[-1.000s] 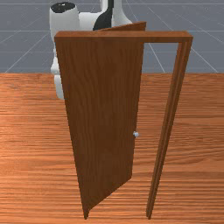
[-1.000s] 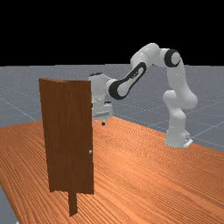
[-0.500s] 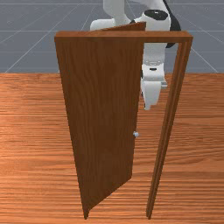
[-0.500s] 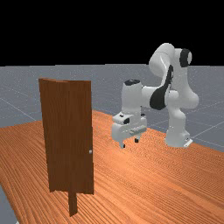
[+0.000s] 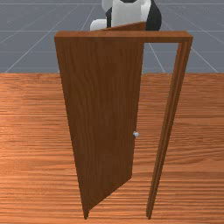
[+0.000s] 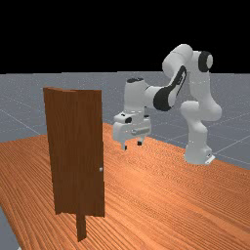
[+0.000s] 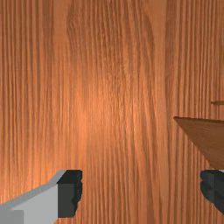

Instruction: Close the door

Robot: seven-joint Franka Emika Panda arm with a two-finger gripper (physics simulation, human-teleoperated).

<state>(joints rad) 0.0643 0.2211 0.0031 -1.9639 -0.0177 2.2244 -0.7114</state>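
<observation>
OK, door stands ajar in front view: hinge side at the frame's post on front view's left, knob edge swung back toward my arm's side, w/ a wide gap btwn it & the post on front view's right. Small pale knob sits near that free edge.

Far view has the door toward far view's left, gap hidden behind the panel; what it adds is my whole arm, base incl., on the wood tbl. Front view gives just upper bits of the arm past the frame's top bar.

My gripper hangs above the tbl in far view, fingers down, to far view's right of the door & apart from it.

Wrist view: gripper is released, dark pads well apart, only air btwn, grasping nothing. Brown wood corner lies near one finger; door or frame, can't tell.
</observation>
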